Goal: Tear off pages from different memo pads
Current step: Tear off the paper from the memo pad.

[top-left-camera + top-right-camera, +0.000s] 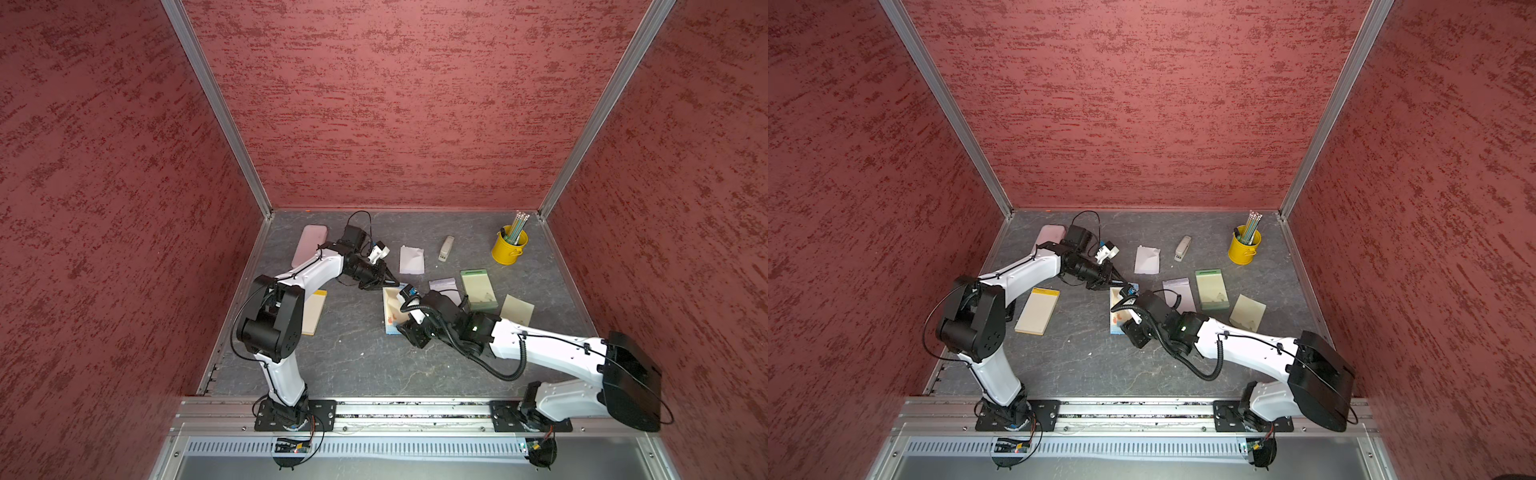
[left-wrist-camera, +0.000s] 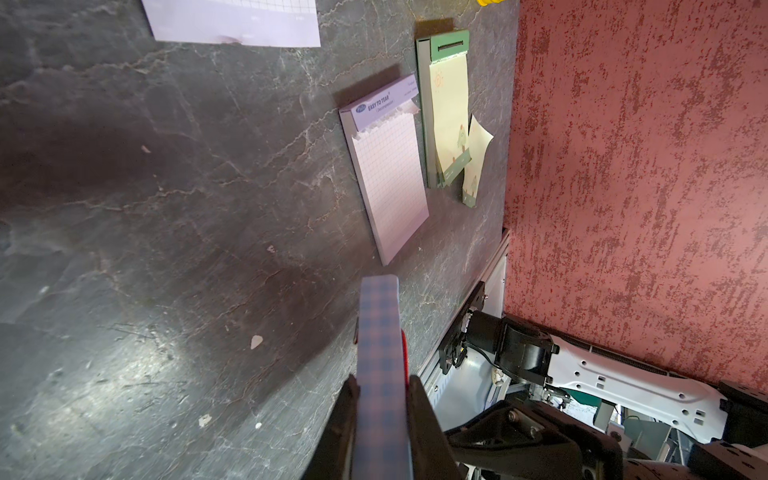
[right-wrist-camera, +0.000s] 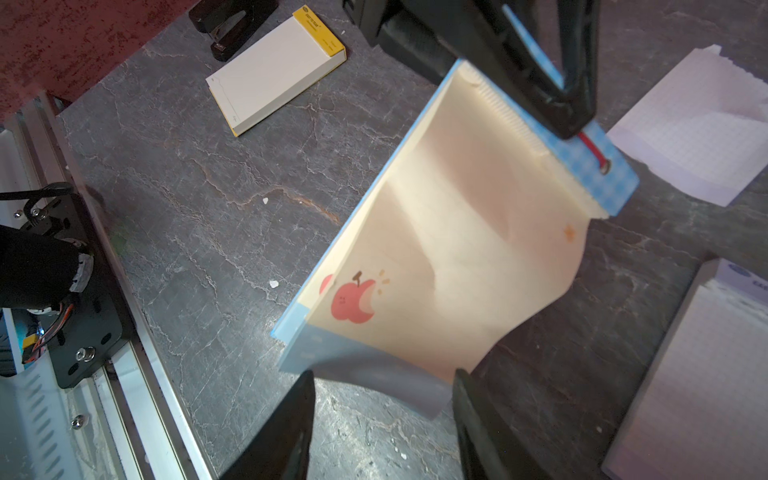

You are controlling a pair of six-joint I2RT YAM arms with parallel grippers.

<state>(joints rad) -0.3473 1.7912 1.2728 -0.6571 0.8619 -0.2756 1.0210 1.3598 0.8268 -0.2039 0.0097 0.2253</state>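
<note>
Blue-strip memo pad [image 1: 390, 309] at centre of table [image 1: 353, 361]. Left gripper [image 2: 383, 382] pinched tight on its checked top strip [image 3: 598, 166]. Right gripper [image 3: 382, 376] jaws apart, straddling the near edge of the curled cream top page [image 3: 449, 257], not gripping it. Lilac pad [image 2: 390, 183] and green pad [image 2: 446, 112] lie right; yellow pad [image 1: 1038, 309] left. Loose lilac page [image 1: 411, 259] beyond centre; pale green page [image 1: 517, 309] right.

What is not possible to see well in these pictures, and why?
- Lilac pad: near part under the right arm, both top views.
- Yellow pad: one side under the left arm, a top view.
- Blue pad: lifted page blurred at its lower edge, right wrist view.
</note>
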